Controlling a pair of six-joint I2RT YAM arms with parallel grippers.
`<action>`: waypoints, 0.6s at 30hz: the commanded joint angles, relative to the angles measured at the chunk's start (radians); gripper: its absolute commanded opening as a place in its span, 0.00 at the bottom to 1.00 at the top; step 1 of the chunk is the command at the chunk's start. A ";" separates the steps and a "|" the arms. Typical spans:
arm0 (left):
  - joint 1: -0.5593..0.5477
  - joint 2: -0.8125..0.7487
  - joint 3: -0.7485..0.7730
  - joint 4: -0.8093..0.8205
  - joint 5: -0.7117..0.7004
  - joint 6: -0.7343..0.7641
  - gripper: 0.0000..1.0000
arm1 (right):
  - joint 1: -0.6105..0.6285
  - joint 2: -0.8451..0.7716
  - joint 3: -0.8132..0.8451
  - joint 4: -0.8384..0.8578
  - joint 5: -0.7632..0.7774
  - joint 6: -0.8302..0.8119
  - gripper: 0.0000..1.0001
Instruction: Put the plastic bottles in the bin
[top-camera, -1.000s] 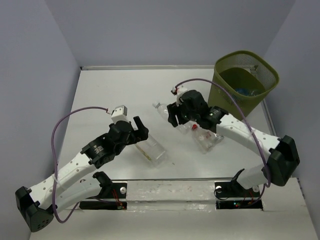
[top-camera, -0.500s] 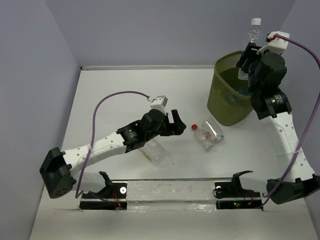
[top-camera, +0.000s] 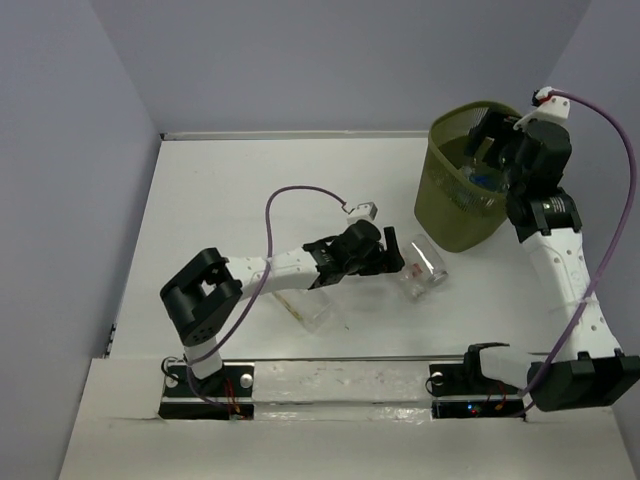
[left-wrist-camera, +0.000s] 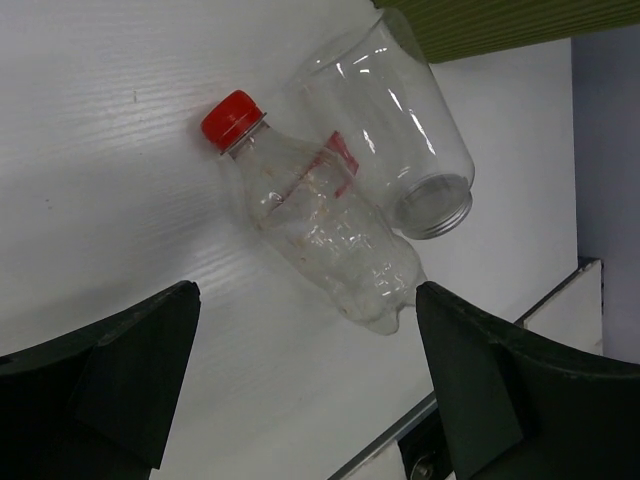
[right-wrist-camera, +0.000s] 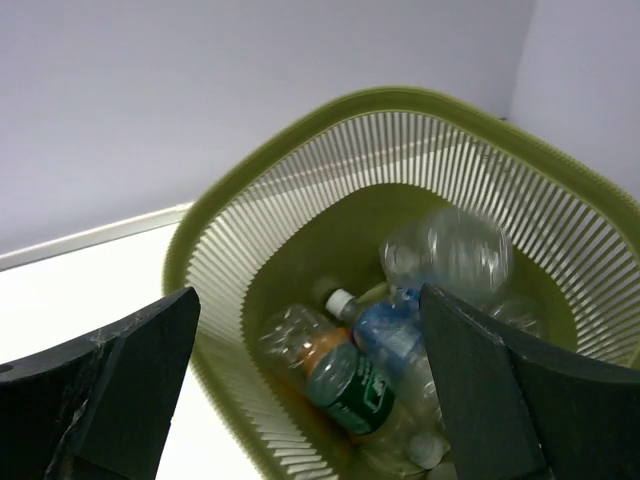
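Closest to the near edge, a square bottle (top-camera: 314, 310) lies beside my left forearm, apart from both pincers. Just beyond it, mid-worktop, my left pincer (top-camera: 395, 255) is spread wide and empty over the red-cap bottle (left-wrist-camera: 318, 225). That bottle lies flat just ahead of my fingertips, its base toward the near edge and its cap away. Its long axis therefore runs slantwise to the gap between my fingers, and I judge the wrist needs a turn before closing across the body. A capless bottle (left-wrist-camera: 395, 140) touches it on the bin side and could get nudged. My left arm is by far the nearer one. The worktop (top-camera: 230, 200) is white and smooth, walled in pale grey. In the far right corner stands the bin (top-camera: 450, 215), with several bottles (right-wrist-camera: 350, 375) already inside. My right pincer (top-camera: 488, 140) hangs above it, wide and empty.
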 joint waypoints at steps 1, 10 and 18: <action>-0.011 0.078 0.072 0.063 -0.015 -0.069 0.99 | 0.039 -0.147 -0.087 0.012 -0.190 0.061 0.95; -0.022 0.262 0.164 0.109 0.012 -0.096 0.99 | 0.276 -0.329 -0.437 0.040 -0.220 0.135 0.91; -0.022 0.340 0.176 0.125 -0.006 -0.130 0.99 | 0.295 -0.376 -0.622 0.054 -0.169 0.184 0.91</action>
